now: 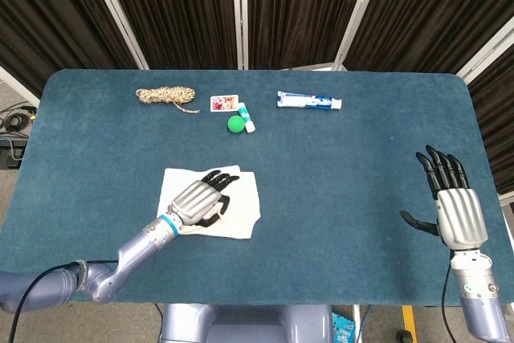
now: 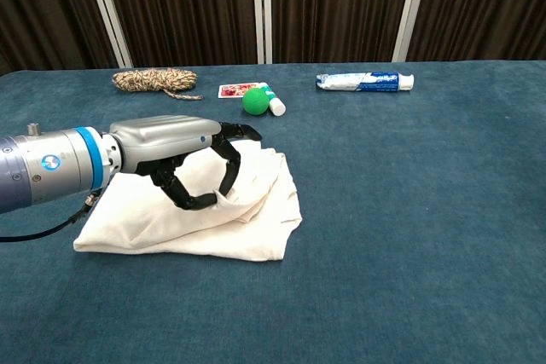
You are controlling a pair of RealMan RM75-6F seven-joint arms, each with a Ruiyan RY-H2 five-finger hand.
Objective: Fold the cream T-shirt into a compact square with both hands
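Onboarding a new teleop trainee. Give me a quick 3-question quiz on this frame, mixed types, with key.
1. True or false: the right hand touches the cream T-shirt.
2. Multiple choice: what lies closest to the green ball? A) the rope coil B) the toothpaste tube C) the small white tube
3. Fill in: the left hand has a fold of the ____ pinched between its curled fingers.

Key:
1. False. It hangs open at the far right of the table, away from the shirt.
2. C. The small white tube lies right beside the ball.
3. T-shirt.
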